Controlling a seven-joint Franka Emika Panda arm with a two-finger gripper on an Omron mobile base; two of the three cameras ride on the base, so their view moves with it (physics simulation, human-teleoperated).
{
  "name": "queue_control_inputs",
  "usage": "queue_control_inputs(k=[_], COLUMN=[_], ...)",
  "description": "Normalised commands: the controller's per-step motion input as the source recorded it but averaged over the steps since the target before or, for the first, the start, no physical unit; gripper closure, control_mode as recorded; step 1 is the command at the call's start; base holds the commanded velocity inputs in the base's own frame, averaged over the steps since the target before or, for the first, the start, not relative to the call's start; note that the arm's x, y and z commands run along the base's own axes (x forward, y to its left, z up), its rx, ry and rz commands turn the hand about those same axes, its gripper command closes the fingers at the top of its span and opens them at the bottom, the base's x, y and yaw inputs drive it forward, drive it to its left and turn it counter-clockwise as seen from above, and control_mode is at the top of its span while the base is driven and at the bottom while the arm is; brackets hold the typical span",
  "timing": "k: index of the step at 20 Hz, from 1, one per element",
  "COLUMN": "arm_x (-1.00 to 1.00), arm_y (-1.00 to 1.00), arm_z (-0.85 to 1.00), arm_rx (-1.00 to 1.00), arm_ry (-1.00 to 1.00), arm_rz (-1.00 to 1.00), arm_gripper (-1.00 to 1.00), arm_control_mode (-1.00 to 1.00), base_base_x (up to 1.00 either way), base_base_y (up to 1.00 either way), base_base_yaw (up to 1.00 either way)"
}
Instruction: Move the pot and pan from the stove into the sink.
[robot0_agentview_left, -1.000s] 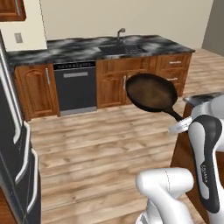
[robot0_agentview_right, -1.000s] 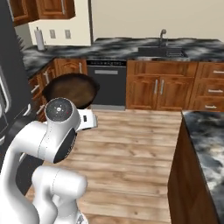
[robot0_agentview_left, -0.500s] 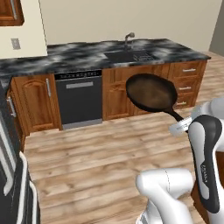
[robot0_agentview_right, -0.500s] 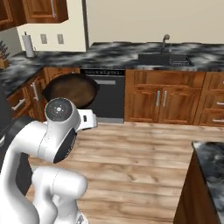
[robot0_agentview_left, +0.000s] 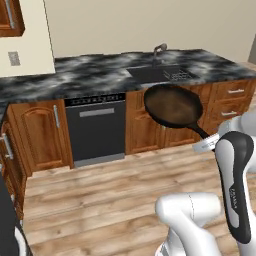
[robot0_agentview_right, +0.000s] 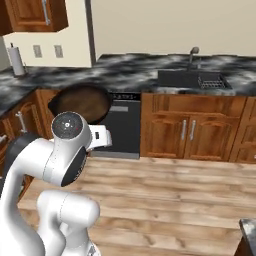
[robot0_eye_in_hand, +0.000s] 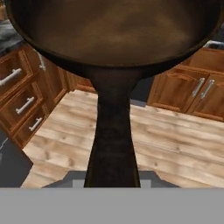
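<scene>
One pan rides in the air over the wood floor, its long handle running back from the bowl to the pincer, which is narrowed and pinching that handle. The bench stands ahead; the sink, set in it beside the faucet, lies beyond and above the raised pan, well apart.

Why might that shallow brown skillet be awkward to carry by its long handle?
The shallow brown skillet with a long black handle looks rigid, and is probably front-heavy, held far from its bowl. The gripper clamps the handle's end, so it may sag or twist.
</scene>
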Motion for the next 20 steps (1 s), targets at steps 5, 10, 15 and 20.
queue_control_inputs(k=[5,10,15,20], arm_x=[0.0,0.0,0.0,0.0], arm_y=[0.0,0.0,0.0,0.0], arm_z=[0.0,0.0,0.0,0.0], arm_rx=[0.0,0.0,0.0,0.0], arm_ry=[0.0,0.0,0.0,0.0], arm_rz=[0.0,0.0,0.0,0.0], arm_gripper=[1.0,1.0,1.0,1.0], arm_control_mode=[1.0,1.0,1.0,1.0], base_base_x=[1.0,1.0,1.0,0.97], base_base_y=[0.21,0.21,0.19,0.19], base_base_yaw=[0.0,0.0,0.0,0.01])
